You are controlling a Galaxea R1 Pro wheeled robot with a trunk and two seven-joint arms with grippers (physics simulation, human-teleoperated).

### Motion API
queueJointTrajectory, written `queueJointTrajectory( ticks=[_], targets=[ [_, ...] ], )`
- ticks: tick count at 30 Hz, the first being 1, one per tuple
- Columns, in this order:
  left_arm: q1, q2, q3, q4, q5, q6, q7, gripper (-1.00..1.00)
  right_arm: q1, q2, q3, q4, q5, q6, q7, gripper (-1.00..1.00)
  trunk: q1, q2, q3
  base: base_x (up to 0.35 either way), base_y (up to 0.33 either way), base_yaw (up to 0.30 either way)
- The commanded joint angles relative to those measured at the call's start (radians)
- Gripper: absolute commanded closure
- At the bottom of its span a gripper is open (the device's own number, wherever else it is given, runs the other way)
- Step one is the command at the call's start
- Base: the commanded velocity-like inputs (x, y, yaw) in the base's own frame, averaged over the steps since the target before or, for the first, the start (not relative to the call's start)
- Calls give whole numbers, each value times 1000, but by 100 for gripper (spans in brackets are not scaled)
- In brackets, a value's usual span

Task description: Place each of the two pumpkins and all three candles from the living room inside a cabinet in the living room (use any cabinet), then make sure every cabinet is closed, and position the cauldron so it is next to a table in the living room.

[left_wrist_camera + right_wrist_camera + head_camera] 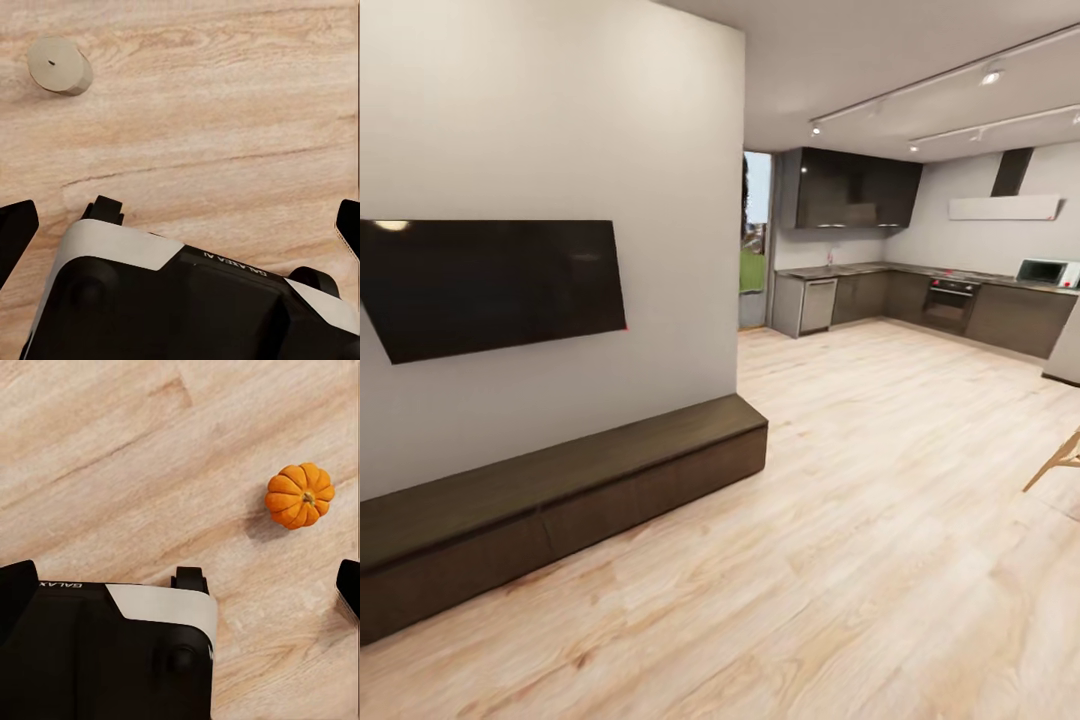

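Observation:
The long, low, dark brown cabinet [560,480] runs along the white wall at the left of the head view, its plain front panels shut flush. A cream-tan stubby candle [60,65] rests on the wood floor in the left wrist view, beyond my robot base [187,300]. My left gripper [180,232] is open, its dark fingertips [15,232] wide apart with nothing between them. One bright orange ribbed pumpkin [300,495] sits on the floor in the right wrist view. My right gripper [180,592] hangs open and empty above the floor, well short of the pumpkin.
A black TV [490,285] hangs on the wall above the cabinet. Light wood floor stretches to a kitchen with dark cupboards [920,300] and a microwave [1048,272] at the back right. A wooden chair leg [1055,465] pokes in at the right edge.

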Motion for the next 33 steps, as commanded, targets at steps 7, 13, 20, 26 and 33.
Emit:
queueJointTrajectory(
  ticks=[7,13,20,26,33],
  targets=[
    [0,-1,5,-2,3,6,4,-100,-1,0,1,-2,5,6,0,-100,1,-1,-1,168,-83,17],
    [0,-1,5,-2,3,7,4,-100,-1,0,2,-2,6,6,0,-100,1,-1,-1,51,-10,1],
    [0,-1,5,-2,3,6,4,-100,-1,0,2,-2,6,7,0,-100,1,-1,-1,258,0,0],
    [0,-1,5,-2,3,7,4,-100,0,0,2,-2,6,7,0,-100,1,-1,-1,57,0,0],
    [0,-1,5,-2,3,7,4,-100,0,-1,2,-2,6,6,0,-100,1,-1,-1,23,0,0]
  ],
)
